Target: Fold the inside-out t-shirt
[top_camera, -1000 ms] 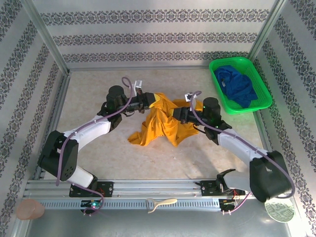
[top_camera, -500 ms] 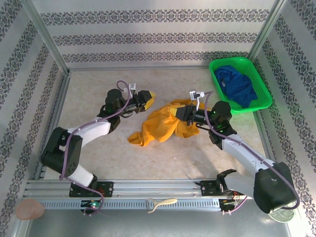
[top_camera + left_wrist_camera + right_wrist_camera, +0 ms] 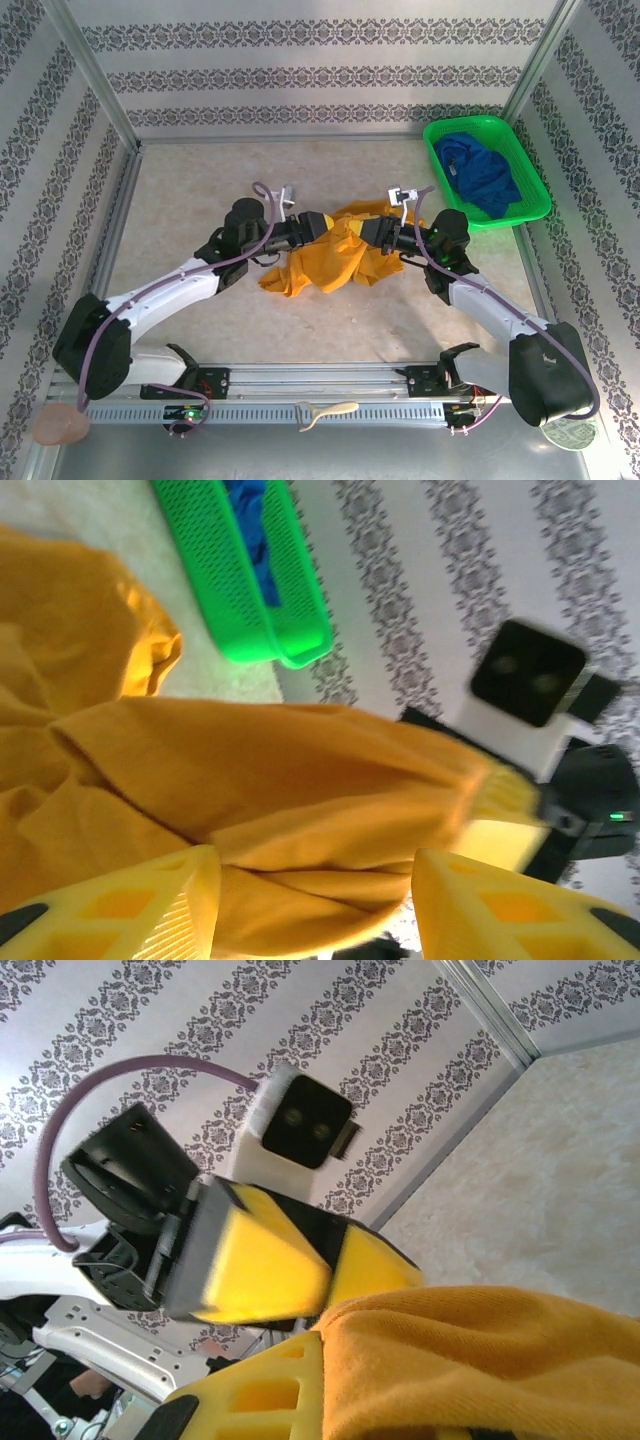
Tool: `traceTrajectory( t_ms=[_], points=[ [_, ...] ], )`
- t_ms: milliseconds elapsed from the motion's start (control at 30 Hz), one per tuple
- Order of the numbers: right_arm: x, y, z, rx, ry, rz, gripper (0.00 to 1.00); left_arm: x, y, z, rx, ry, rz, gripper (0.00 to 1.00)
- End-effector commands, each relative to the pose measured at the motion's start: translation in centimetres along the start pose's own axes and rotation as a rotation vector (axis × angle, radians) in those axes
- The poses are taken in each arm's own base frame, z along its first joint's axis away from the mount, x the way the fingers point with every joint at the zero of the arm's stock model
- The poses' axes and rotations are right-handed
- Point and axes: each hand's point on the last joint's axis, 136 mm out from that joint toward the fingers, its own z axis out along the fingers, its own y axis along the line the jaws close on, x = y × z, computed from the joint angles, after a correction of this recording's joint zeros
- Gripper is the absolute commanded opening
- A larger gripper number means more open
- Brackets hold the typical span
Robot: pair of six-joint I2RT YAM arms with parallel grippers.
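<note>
The left gripper (image 3: 318, 224) stood with jaws spread, the inside-out t-shirt (image 3: 335, 258) bunched between and ahead of them. The right gripper (image 3: 384, 232), facing it, was pinched on the fabric.

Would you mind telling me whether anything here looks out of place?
The orange-yellow t-shirt lies bunched in a wrinkled heap, not spread flat. A cream spoon-like object rests on the front rail, outside the work area.

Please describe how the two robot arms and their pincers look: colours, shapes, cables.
The left arm and right arm have white shells and black joints. A purple cable runs along each to a white camera box at the wrist. The left pincer and right pincer have blocky yellow fingers with hollow cells.
</note>
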Motion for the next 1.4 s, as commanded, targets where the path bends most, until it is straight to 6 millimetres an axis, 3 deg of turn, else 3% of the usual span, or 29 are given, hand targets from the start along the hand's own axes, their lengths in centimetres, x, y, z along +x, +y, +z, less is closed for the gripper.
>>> traceTrajectory(
  t_ms=[0,367,633,1033,1067,1267,1367],
  points=[
    [-0.2,0.2,-0.3,-0.016,-0.018,-0.024,0.0,-0.1,0.0,1.0,-0.02,0.006,0.055,0.5],
    [0.0,0.0,-0.4,-0.009,-0.022,-0.014,0.0,-1.0,-1.1,2.0,0.012,-0.002,0.097,0.47],
    [-0.2,-0.2,-0.4,-0.005,-0.025,-0.012,0.0,-0.6,-1.1,2.8,0.056,0.015,0.068,0.37],
    [-0.5,-0.4,-0.7,0.003,-0.037,-0.013,0.0,-0.3,-0.8,3.0,0.066,0.01,0.064,0.55],
    [-0.5,-0.4,-0.7,0.005,-0.038,-0.01,0.0,-0.4,-0.9,3.0,0.074,0.009,0.066,0.53],
    [-0.5,-0.9,-0.9,0.018,-0.045,-0.004,0.0,-0.6,-2.6,3.4,0.16,0.01,0.068,0.0],
    [-0.4,-1.9,-1.3,0.044,-0.057,0.008,0.0,-0.9,-3.4,2.8,0.171,-0.012,0.075,0.0]
  ],
)
